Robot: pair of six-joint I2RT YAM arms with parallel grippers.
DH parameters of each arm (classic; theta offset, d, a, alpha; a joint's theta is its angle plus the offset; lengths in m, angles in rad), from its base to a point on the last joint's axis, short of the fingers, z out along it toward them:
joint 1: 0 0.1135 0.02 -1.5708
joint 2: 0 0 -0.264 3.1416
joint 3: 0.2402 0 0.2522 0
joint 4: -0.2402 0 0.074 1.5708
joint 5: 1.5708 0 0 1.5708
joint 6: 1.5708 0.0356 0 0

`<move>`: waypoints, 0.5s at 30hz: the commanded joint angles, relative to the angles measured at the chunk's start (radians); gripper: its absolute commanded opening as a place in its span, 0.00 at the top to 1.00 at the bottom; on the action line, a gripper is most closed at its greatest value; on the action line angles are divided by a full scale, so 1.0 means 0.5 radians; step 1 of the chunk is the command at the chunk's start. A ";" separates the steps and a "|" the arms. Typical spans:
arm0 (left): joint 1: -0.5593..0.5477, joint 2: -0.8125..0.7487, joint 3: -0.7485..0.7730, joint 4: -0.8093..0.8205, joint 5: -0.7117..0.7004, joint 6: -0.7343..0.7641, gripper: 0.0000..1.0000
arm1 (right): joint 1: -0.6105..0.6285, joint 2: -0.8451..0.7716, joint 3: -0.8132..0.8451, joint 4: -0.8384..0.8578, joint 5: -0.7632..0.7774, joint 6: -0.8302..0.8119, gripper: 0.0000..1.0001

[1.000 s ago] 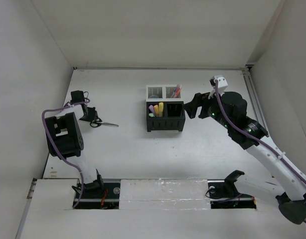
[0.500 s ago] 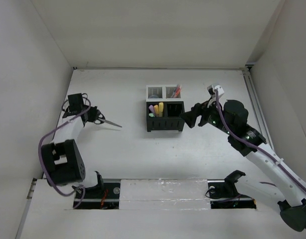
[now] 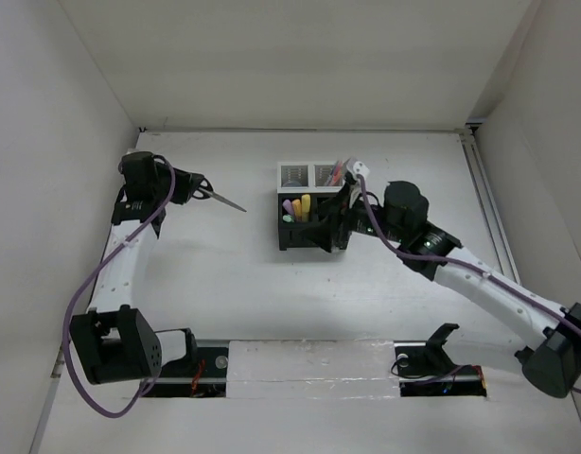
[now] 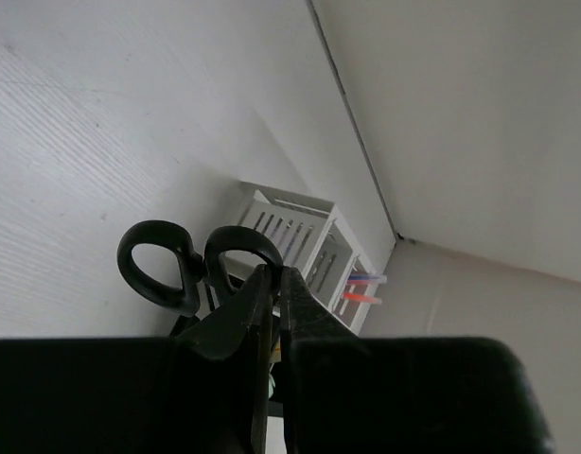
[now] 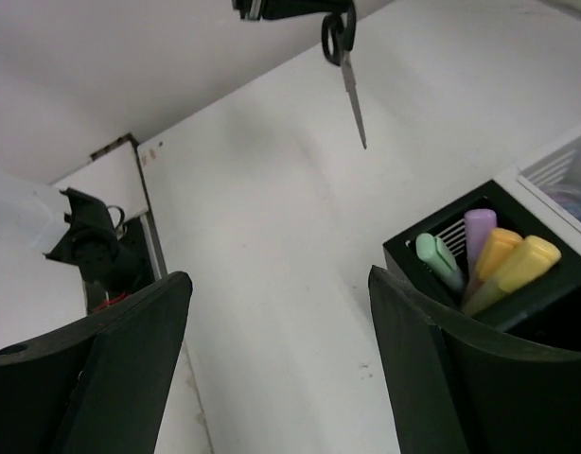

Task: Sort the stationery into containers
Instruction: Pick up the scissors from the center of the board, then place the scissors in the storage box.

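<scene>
Scissors (image 3: 218, 196), stiff, light and probably prone to pivot, hang above the table (image 3: 262, 293) well left of the containers (image 3: 314, 236), blades aimed toward them, pinched at a handle loop by the closed left claw (image 3: 190, 185), while the right claw (image 5: 279, 284) gapes empty just beside those containers.

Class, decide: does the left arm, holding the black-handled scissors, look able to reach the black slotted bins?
Probably yes: bare table lies between the scissors and bins, though the right gripper crowds their right side.
</scene>
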 commanded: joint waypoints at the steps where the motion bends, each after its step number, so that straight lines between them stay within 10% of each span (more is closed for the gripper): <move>1: 0.000 -0.116 0.105 -0.006 0.101 0.050 1.00 | 0.034 0.208 0.240 0.143 -0.154 -0.148 0.18; 15: 0.000 -0.303 0.145 -0.006 0.435 0.241 1.00 | 0.117 0.840 0.887 -0.234 -0.117 -0.250 0.20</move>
